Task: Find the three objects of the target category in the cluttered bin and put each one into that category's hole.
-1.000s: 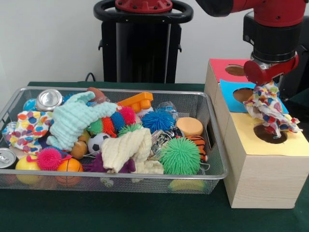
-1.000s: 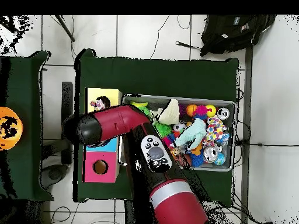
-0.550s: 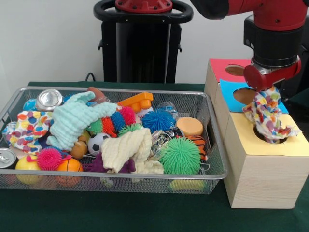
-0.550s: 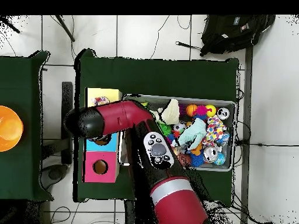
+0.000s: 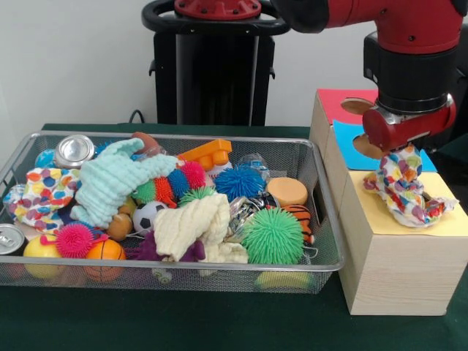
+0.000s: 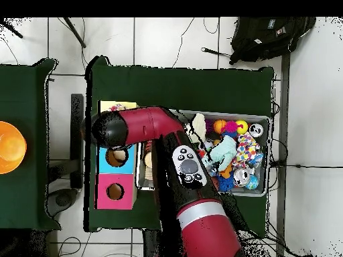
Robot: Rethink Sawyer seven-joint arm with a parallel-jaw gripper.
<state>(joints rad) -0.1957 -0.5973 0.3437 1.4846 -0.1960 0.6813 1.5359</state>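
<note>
The hand (image 5: 406,140) hangs over the yellow end of the wooden box (image 5: 387,263), and a spotted cloth (image 5: 404,186) dangles from under it, bunched on the yellow panel (image 5: 439,223) where that category's hole must lie – the hole itself is covered by the cloth. I cannot tell how far the hand is parted; the cloth appears to hang from it. To finish well, I would keep the bundle centred over the hidden hole and push the loose corners down, since a tail draped over the panel's near edge could snag and leave the cloth sitting on top.

The blue hole (image 6: 116,157) and pink hole (image 6: 115,192) show nothing inside. The wire bin (image 5: 322,252), toward the bench's other end, is heaped – a mint cloth (image 5: 110,183), a cream cloth (image 5: 194,227), a second spotted cloth (image 5: 45,194), spiky balls, cans
</note>
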